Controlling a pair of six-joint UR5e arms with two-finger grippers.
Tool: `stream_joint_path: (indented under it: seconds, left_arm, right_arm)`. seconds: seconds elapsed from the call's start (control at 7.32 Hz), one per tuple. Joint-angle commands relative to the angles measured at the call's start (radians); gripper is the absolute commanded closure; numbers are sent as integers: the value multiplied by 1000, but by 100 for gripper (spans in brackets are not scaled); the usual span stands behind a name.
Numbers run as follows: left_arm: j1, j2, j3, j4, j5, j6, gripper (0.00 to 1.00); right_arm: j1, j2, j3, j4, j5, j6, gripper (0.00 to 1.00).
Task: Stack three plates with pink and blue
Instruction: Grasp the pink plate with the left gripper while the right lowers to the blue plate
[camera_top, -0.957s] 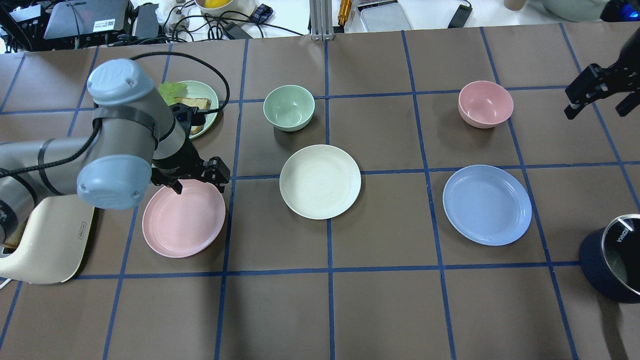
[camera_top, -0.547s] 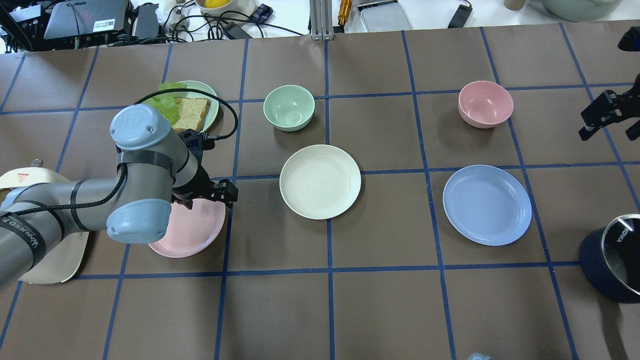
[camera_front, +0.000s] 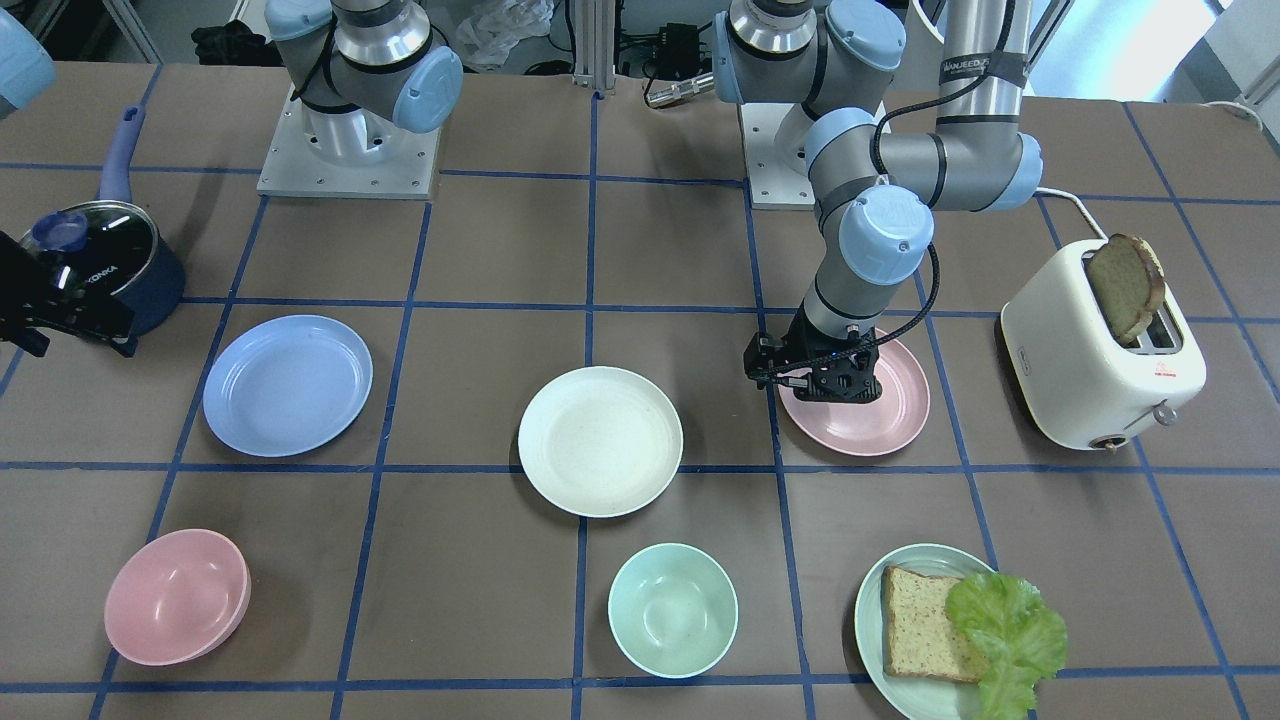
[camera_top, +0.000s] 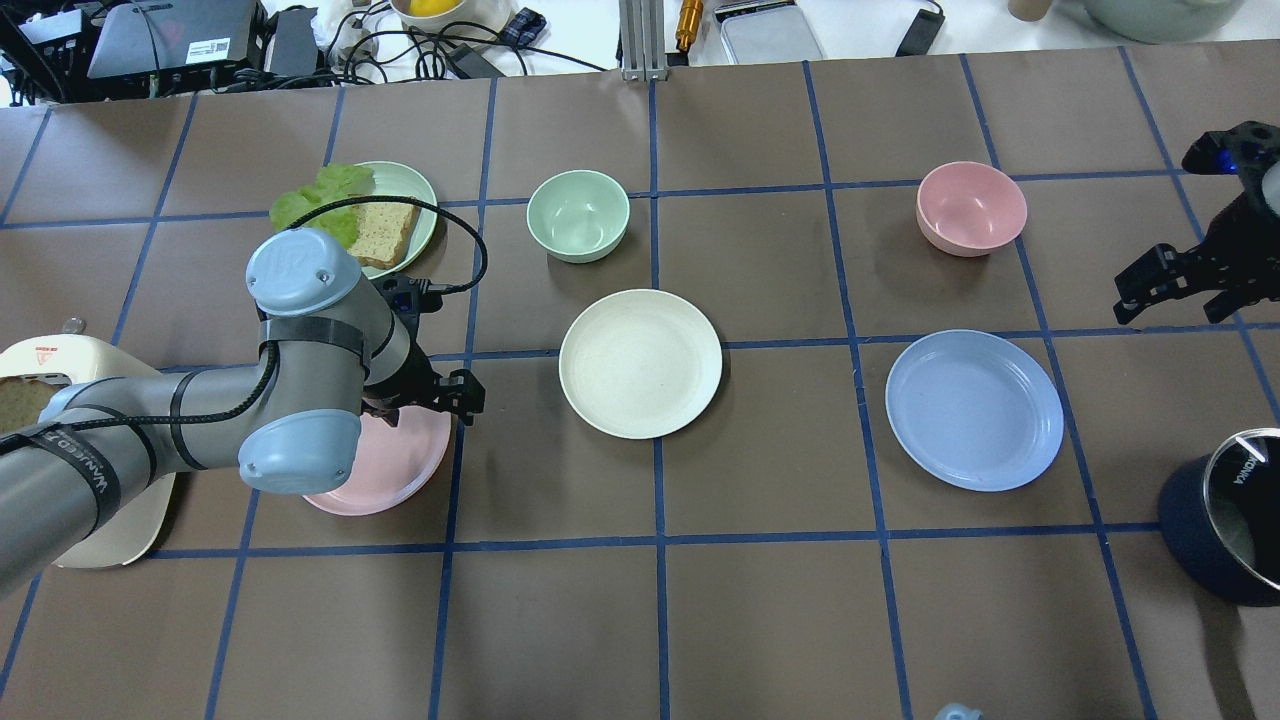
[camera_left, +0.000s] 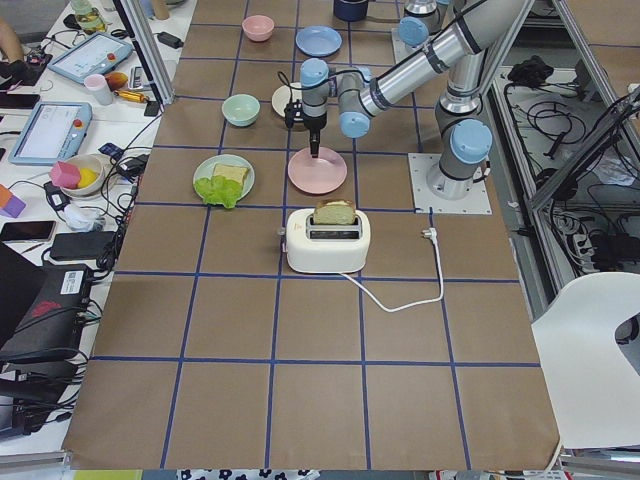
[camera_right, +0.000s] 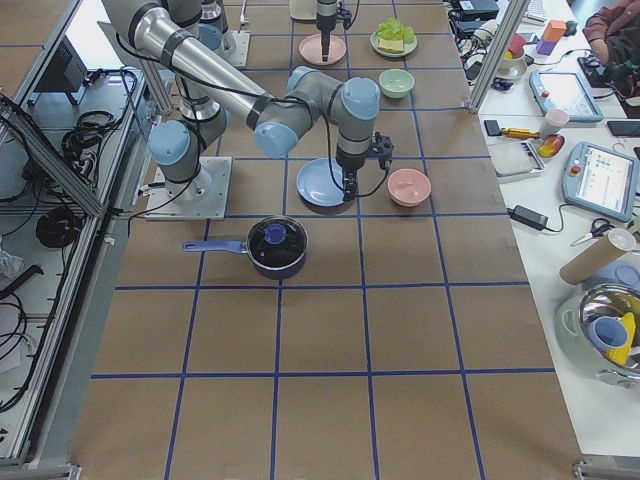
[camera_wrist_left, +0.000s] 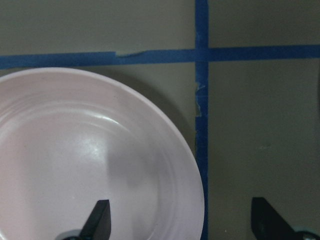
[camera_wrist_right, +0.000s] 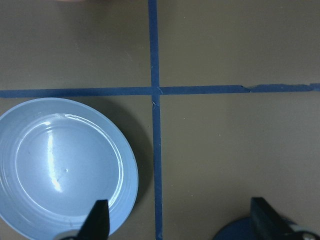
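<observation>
On the brown counter (camera_top: 760, 620) the pink plate (camera_top: 400, 468) lies flat under the left arm (camera_top: 180, 425); its jaws, wide open and empty, straddle the rim on the cream plate (camera_top: 640, 363) side

Brown table (camera_top: 770, 630), blue tape grid (camera_top: 661, 600)

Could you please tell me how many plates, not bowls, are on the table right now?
4: the blue plate on the robot's right, the cream plate in the middle, the pink plate on its left, and the green plate holding bread and lettuce. None appears hidden.
</observation>
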Motion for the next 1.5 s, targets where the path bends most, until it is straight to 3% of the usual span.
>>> stream_joint_path:
  seconds: [0.0, 0.27, 0.41, 0.55, 1.09, 1.23, 1.37]
  left_arm:
    - [-19, -21, -1, 6, 1, -18, 28]
    - [-24, -30, -3, 19, 1, -20, 54]
    - [-24, -31, -3, 21, 3, -20, 86]
    - [-24, -31, -3, 21, 3, -20, 100]
    - [-36, 5, 11, 26, 4, -27, 100]
    - [-70, 27, 22, 15, 42, -41, 100]
    - [-129, 41, 74, -41, 76, -79, 100]
  right_arm:
    - [1, 31, 16, -21, 4, 7, 5]
    - [1, 74, 16, -40, 69, 45, 7]
    - [12, 71, 17, -37, 80, 105, 8]
    - [23, 72, 29, -33, 80, 107, 9]
    - [31, 77, 82, -102, 81, 41, 11]
    - [31, 78, 83, -102, 83, 39, 11]
    - [31, 80, 86, -99, 110, 41, 21]
